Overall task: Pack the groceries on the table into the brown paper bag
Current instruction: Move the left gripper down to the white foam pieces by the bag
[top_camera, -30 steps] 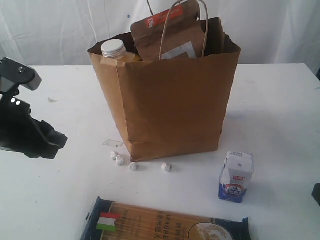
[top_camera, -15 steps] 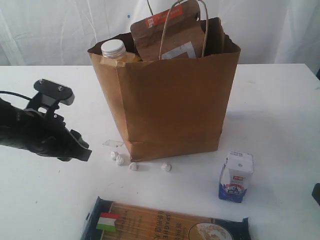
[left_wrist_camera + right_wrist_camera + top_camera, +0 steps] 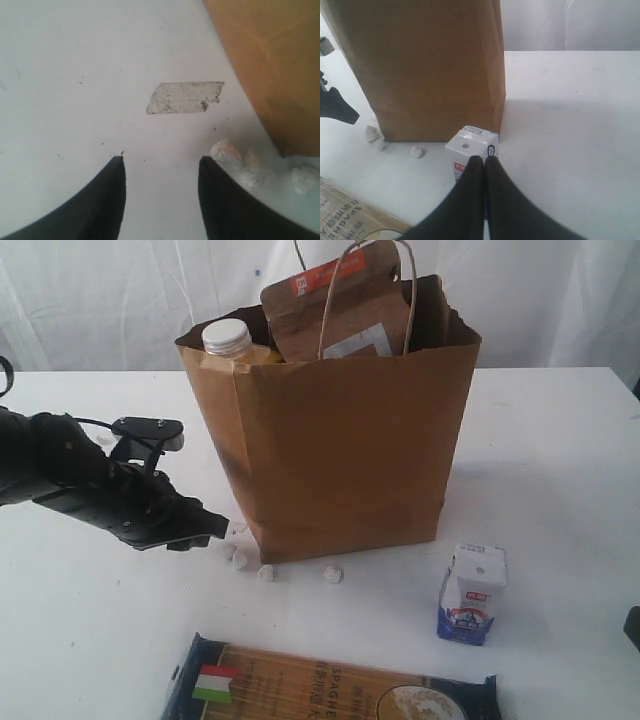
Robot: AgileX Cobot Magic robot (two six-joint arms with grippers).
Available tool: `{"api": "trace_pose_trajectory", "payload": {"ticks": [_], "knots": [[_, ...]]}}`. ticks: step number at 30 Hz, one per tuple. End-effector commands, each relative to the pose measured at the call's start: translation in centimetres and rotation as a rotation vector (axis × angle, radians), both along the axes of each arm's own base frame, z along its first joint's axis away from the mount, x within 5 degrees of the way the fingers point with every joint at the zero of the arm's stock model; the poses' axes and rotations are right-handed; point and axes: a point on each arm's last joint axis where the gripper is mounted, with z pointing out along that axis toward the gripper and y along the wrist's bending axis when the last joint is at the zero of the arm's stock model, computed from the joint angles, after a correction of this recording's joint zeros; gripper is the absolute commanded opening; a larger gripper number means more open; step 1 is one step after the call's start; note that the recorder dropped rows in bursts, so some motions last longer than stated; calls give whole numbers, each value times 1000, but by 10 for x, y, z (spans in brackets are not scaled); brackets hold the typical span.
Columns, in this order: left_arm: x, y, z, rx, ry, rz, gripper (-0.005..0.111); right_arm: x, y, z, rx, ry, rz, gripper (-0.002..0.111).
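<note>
From the exterior view, the black left arm (image 3: 100, 495) lies low and almost flat over the white surface (image 3: 540, 440). Its tip is close to the bottom left corner of the brown paper bag (image 3: 340, 440). The bag stands upright, stiff and creased, with twisted loop handles. The yellow white-capped bottle (image 3: 228, 338) and the brown pouch with orange label (image 3: 340, 300) poke out of its top. Small white lumps (image 3: 333, 574) lie along the bag's front foot. The white-blue carton (image 3: 472, 592), a little box, stands to the right in front of the bag, apart from it. The dark-blue spaghetti pack (image 3: 330, 688) lies flat at the near edge

In the left wrist view, the left jaws stand apart with only bare surface (image 3: 60, 75) between them, and they hold nothing. One dark tip is just beside the bumpy lumps (image 3: 227, 151). A flat grey patch (image 3: 185, 97) lies ahead, next to the bag's wall (image 3: 270, 65)

In the right wrist view, the right jaws are pressed tight together and hold nothing. They hang well short of the carton (image 3: 470, 145), which sits near the bag's corner (image 3: 430, 70). They do not touch it
</note>
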Motion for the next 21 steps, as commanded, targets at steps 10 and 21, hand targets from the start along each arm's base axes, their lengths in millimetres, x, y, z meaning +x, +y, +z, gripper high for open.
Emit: {"api": "trace_pose_trajectory", "payload": {"ticks": [10,21], "knots": [[2,-7,-6,-36,72,23,62,0,0,-1,4,-5,-6,0],[3,-29,10,-89,93,-31,62,0,0,-1,4,-5,-6,0]]}}
